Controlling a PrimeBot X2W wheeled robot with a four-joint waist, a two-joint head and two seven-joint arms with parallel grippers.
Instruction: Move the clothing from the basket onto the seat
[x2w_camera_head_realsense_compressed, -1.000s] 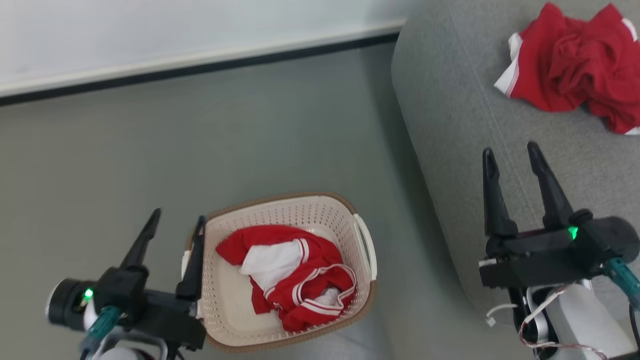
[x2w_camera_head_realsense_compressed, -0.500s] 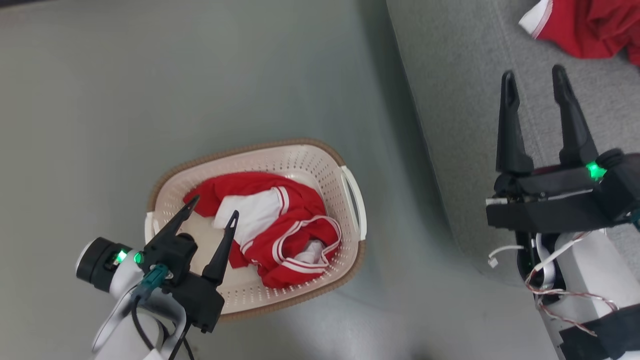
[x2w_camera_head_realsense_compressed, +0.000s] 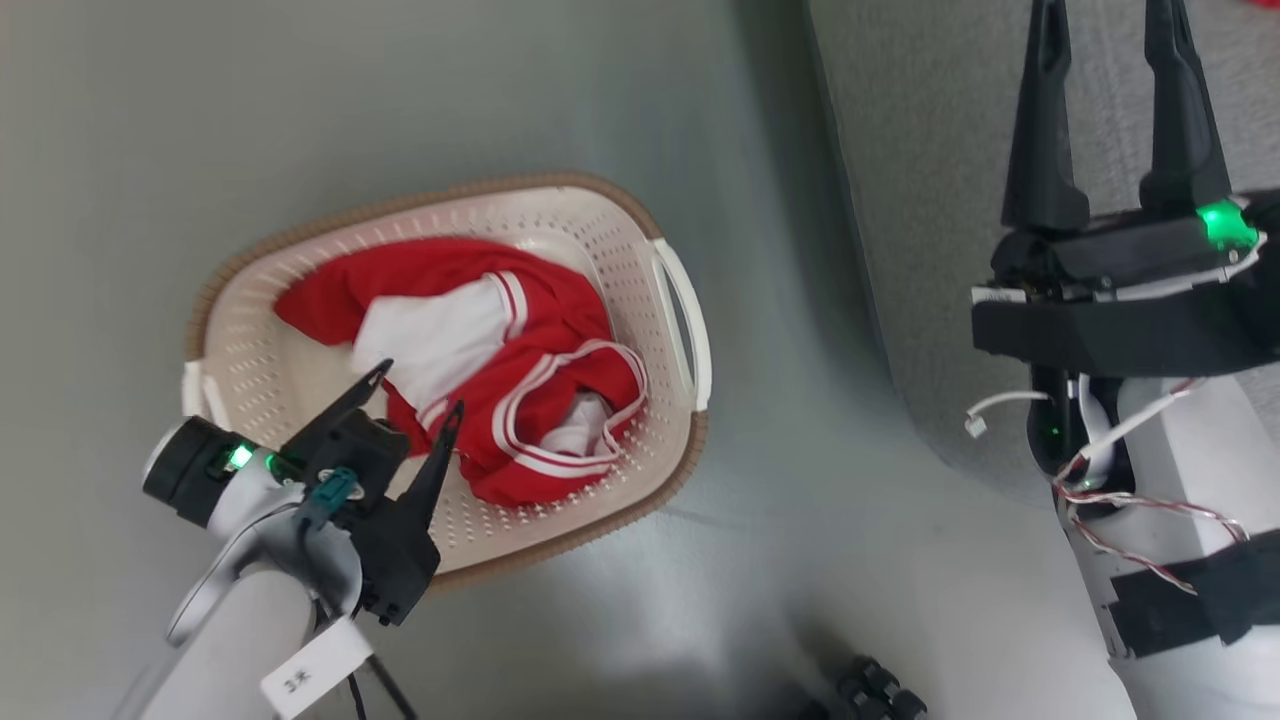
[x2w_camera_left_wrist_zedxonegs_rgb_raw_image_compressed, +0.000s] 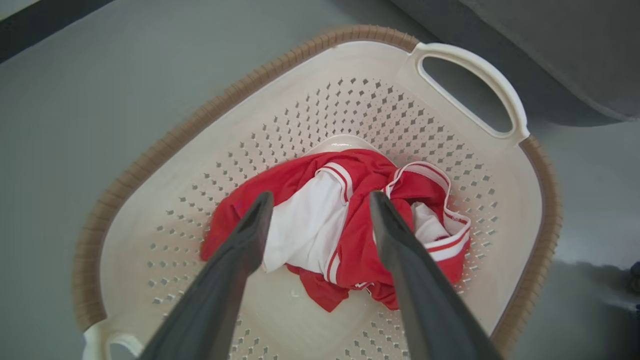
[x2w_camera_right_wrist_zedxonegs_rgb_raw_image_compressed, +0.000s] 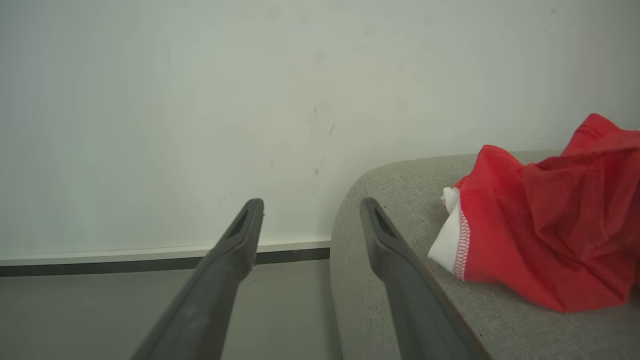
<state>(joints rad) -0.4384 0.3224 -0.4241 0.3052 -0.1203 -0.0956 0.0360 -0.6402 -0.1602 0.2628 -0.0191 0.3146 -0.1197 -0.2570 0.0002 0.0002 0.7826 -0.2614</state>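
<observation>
A red garment with white trim lies crumpled in the cream basket on the floor. My left gripper hangs open just above the garment, fingers pointing down into the basket, nothing between them. My right gripper stands open and empty over the grey sofa seat. A second red garment with a white edge rests on the seat to the right of that gripper.
The basket stands on grey floor close beside the sofa's rounded corner. A white wall with a dark skirting strip lies beyond. Dark wheel parts of my base show at the bottom.
The head camera has tilted down, so basket and sofa slid up the picture. My left gripper has moved from beside the basket's left rim to over the garment inside it.
</observation>
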